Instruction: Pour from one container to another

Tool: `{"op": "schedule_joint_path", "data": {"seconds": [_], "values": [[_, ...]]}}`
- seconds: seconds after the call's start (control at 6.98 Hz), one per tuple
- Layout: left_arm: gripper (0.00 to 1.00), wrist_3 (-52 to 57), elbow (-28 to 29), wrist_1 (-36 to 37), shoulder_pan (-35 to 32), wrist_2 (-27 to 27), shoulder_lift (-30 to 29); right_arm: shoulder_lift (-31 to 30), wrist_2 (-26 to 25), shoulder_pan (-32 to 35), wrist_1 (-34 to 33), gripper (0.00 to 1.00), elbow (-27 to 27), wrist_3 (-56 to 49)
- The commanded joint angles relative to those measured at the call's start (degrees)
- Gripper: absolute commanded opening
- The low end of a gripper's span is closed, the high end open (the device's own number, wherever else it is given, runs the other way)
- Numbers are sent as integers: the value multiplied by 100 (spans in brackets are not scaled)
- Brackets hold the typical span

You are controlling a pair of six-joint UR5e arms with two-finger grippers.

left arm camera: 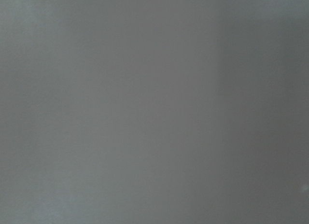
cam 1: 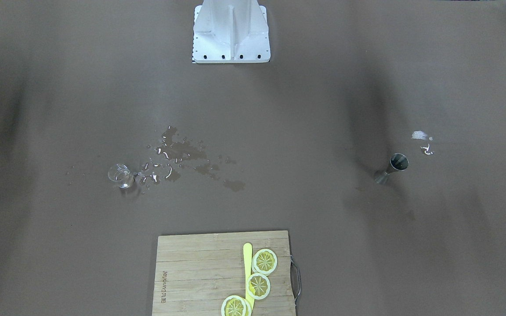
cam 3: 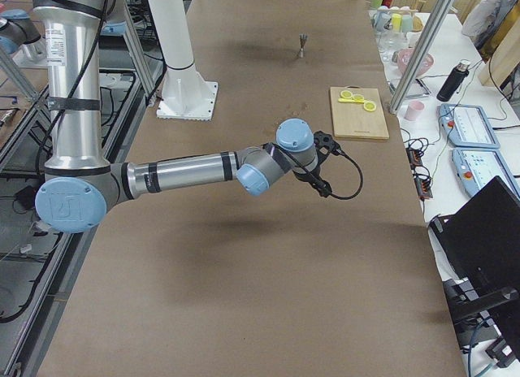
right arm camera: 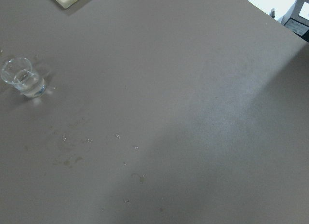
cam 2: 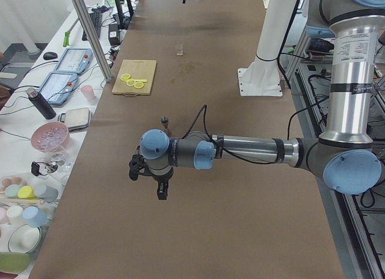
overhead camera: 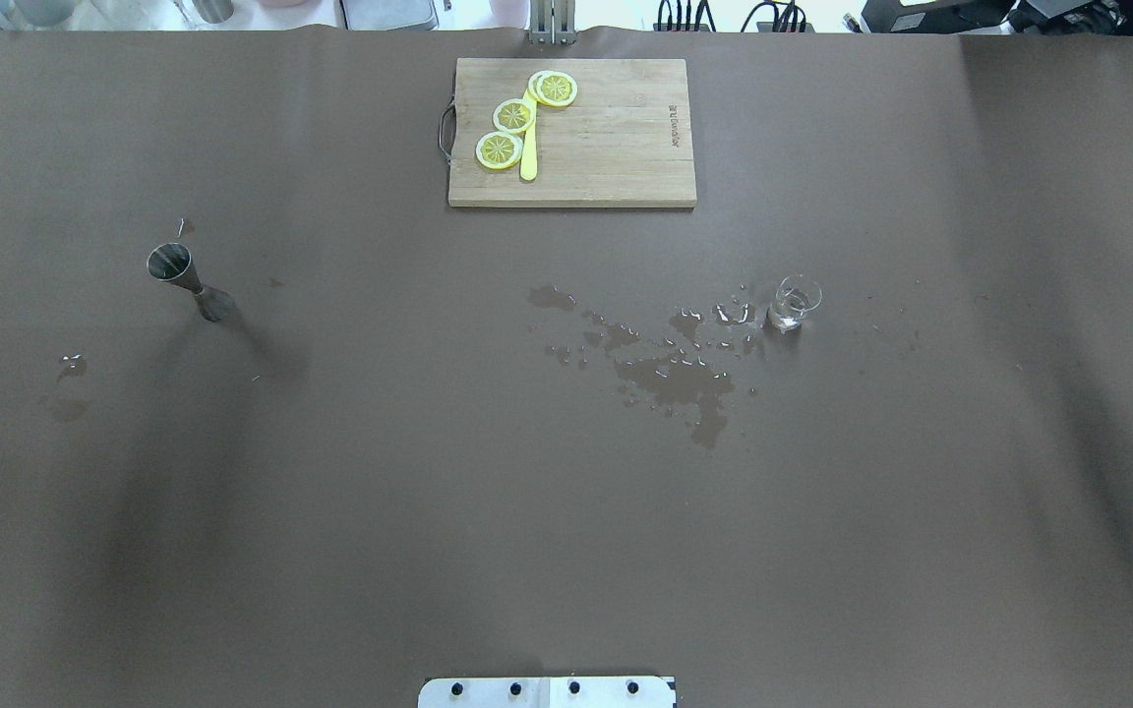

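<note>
A small clear glass (cam 1: 121, 175) (overhead camera: 796, 302) (right arm camera: 21, 78) with a little water stands upright on the brown table. A metal jigger (cam 1: 392, 167) (overhead camera: 183, 275) (cam 2: 164, 120) stands upright far from it, on the robot's left side. My left gripper (cam 2: 151, 180) hangs over the table short of the jigger and shows only in the exterior left view, and it is open. My right gripper (cam 3: 323, 153) hovers over the table's right end, well away from the glass; it is also open. The left wrist view shows only blurred grey surface.
Spilled water (cam 1: 182, 153) (overhead camera: 670, 374) spreads across the table beside the glass, toward the middle. A wooden cutting board (cam 1: 200, 272) (overhead camera: 616, 147) with lemon slices (overhead camera: 514, 116) and a yellow knife lies at the far edge. The white robot base (cam 1: 231, 33) stands at the near edge.
</note>
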Motion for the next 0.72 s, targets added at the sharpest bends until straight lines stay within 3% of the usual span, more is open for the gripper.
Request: {"op": "schedule_joint_path", "data": {"seconds": [0.0, 0.29, 0.57], "values": [[99, -1101, -587, 33, 440, -37, -56, 4, -11, -20, 351, 100, 48, -865], [99, -1327, -871, 50, 800, 59, -100, -57, -11, -64, 678, 100, 22, -1454], [99, -1336, -1133, 723, 881, 52, -353, -58, -168, -291, 1079, 100, -83, -1668]]}}
